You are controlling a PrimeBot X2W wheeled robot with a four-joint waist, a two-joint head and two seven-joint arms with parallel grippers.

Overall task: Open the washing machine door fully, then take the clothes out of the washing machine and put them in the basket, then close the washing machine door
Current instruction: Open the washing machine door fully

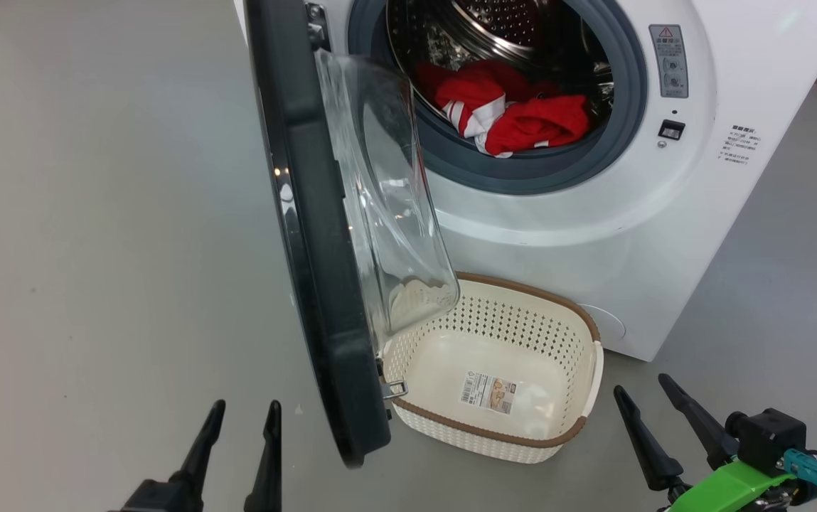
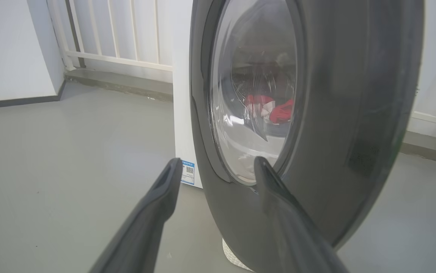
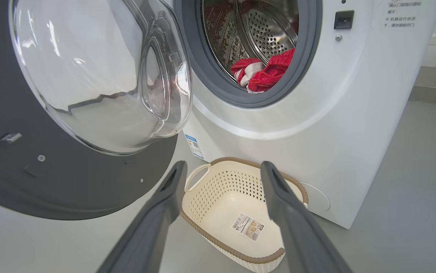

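Note:
The white washing machine (image 1: 628, 235) stands ahead with its black-rimmed door (image 1: 316, 235) swung out, roughly square to the front. Red clothes (image 1: 515, 114) with white stripes lie at the front of the steel drum, also visible as clothes (image 3: 265, 72) in the right wrist view. The cream basket (image 1: 579, 334) sits on the floor below the opening and holds nothing. My left gripper (image 1: 244, 419) is open, low, just left of the door's outer face (image 2: 339, 113). My right gripper (image 1: 646, 395) is open, right of the basket (image 3: 202, 189).
Grey floor stretches to the left and right of the machine. A white railing (image 2: 126, 38) and a low ledge run along the back wall. A blue sticker (image 3: 195, 146) marks the machine's lower front corner.

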